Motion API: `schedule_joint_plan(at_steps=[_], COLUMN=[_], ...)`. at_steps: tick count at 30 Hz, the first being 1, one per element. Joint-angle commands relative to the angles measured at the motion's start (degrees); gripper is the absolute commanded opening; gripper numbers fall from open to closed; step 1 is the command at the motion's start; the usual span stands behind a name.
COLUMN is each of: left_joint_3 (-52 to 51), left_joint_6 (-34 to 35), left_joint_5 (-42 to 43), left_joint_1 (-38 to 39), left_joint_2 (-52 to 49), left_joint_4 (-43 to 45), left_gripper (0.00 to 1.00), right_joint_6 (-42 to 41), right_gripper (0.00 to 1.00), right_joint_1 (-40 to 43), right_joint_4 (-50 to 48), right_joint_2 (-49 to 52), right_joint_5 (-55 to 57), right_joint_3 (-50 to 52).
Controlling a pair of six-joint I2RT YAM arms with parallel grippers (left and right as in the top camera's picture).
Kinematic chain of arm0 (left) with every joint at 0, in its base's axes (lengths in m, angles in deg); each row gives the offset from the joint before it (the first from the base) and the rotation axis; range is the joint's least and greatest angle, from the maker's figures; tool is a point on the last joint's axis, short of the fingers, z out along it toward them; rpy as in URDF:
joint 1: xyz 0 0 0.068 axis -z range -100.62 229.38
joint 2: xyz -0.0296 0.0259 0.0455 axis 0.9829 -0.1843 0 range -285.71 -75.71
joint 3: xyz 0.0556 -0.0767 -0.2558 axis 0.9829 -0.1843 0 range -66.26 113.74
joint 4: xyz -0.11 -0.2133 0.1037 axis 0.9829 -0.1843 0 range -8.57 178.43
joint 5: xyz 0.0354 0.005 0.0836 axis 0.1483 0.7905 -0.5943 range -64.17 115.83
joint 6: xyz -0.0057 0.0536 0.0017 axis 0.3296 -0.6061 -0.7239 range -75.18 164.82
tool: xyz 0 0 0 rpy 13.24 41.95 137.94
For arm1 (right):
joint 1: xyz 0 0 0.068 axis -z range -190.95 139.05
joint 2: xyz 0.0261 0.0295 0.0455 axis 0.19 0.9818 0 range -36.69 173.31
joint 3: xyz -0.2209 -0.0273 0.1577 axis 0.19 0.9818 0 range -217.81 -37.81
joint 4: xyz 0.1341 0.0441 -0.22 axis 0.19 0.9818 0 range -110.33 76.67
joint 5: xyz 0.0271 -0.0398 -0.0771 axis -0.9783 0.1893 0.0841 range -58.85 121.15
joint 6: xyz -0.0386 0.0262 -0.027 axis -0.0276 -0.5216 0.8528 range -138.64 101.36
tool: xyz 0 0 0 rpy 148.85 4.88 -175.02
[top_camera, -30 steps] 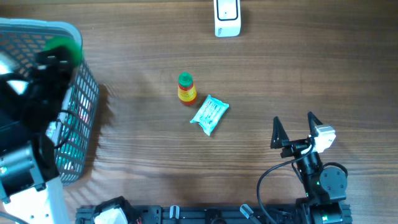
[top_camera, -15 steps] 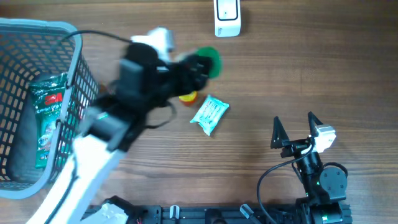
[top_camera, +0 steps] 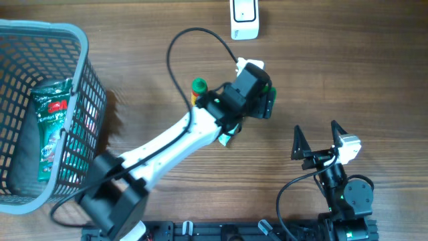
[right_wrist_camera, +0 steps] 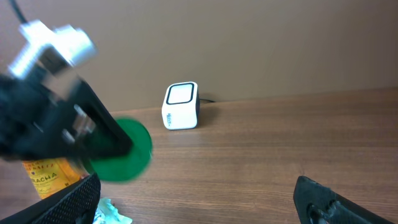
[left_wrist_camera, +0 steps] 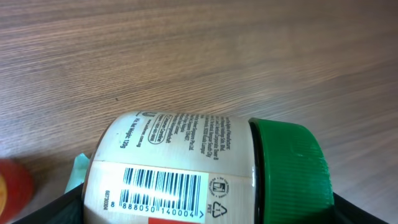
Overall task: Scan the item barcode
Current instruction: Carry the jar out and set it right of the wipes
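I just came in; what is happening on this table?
The left end effector holds a green-lidded jar on its side above the middle of the table, barcode facing the wrist camera. The white scanner stands at the far edge, apart from the jar, so the scan looks not yet done. The right end effector rests open and empty near the front edge.
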Motion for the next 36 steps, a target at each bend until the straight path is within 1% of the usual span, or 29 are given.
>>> schedule_joint_plan(at_steps=[1, 4, 6, 10, 13, 18, 19, 20, 21, 22, 30, 36], left_joint_3=[0.48, 0.48, 0.48, 0.48, 0.48, 0.48, 0.48, 0.50, 0.50, 0.50, 0.50, 0.50], left_joint_6=[-4.81, -7.93, -8.02, -10.14, -10.10, -10.08, -10.08, -10.08, -10.08, -10.05, -8.98, -9.01], left_joint_5=[-4.83, -5.64, -5.60, -5.62, -5.62, -5.60, -5.62, -5.62, -5.62, -5.62, -5.62, -5.64], left_joint_1=[0.79, 1.05, 1.03, 1.09, 1.09, 1.09, 1.14, 1.20, 1.25, 1.27, 1.25, 1.22], left_joint_2=[-4.79, -7.80, -9.86, -13.38, -14.53, -14.93, -14.93, -14.91, -14.78, -14.53, -7.45, 3.69], left_joint_4=[2.10, 3.82, 6.03, 9.86, 9.86, 7.48, 7.10, 6.73, 6.60, 6.60, 5.92, 2.62], left_gripper=[0.65, 0.67, 0.72, 0.73, 0.72, 0.73, 0.75, 0.79, 0.95, 1.00, 1.00, 1.00], right_joint_6=[0.68, 0.68, 0.70, 0.68, 0.70, 0.70, 0.70, 0.70, 0.68, 0.70, 0.70, 0.70], right_gripper=[1.00, 1.00, 1.00, 1.00, 1.00, 1.00, 1.00, 1.00, 1.00, 1.00, 1.00, 1.00], right_joint_1=[-0.24, -0.24, -0.24, -0.24, -0.24, -0.24, -0.24, -0.24, -0.24, -0.24, -0.24, -0.24], right_joint_4=[-0.17, -0.17, -0.17, -0.17, -0.17, -0.17, -0.17, -0.17, -0.17, -0.17, -0.17, -0.17], right_joint_2=[-0.11, -0.11, -0.11, -0.11, -0.11, -0.11, -0.11, -0.11, -0.11, -0.11, -0.11, -0.11], right_joint_5=[0.83, 0.83, 0.83, 0.83, 0.83, 0.83, 0.83, 0.83, 0.83, 0.83, 0.83, 0.83], right_joint_3=[0.07, 0.07, 0.07, 0.07, 0.07, 0.07, 0.07, 0.07, 0.07, 0.07, 0.07, 0.07])
